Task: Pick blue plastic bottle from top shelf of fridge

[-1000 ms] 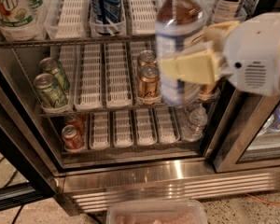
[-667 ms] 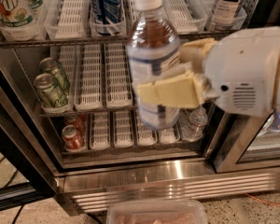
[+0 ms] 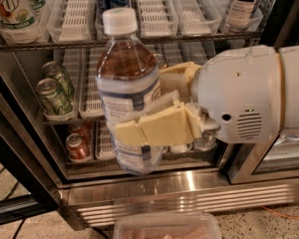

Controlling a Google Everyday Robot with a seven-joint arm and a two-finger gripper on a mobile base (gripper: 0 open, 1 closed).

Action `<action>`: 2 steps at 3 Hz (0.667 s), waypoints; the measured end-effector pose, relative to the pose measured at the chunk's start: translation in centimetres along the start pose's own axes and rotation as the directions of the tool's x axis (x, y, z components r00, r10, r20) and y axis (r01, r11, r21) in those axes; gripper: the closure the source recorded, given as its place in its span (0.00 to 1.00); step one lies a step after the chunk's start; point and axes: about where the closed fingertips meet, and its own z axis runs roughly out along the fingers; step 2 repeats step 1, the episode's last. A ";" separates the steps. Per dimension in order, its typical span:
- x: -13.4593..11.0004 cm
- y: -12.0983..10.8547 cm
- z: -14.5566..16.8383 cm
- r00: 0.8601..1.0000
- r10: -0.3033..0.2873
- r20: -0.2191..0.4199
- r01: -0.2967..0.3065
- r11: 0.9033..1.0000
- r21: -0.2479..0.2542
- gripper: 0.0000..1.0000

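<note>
Gripper, reaching from three o'clock, is clamping the blue plastic bottle upright, so it is hanging clear of the fridge.

Right middle: arm enters from the right, its white rounded wrist housing large in view. Centre, near the camera: gripper pointing left. Yellowish fingers closed across the lower half of the bottle, one flat pad on the near side, the other reaching round the far side. Bottle upright in the grasp.
</note>
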 end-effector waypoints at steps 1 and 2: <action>-0.4 0.5 0.1 1.000 -0.012 -0.007 0.012 1.000 -0.005 1.00; -0.4 0.5 0.1 1.000 -0.012 -0.007 0.012 1.000 -0.005 1.00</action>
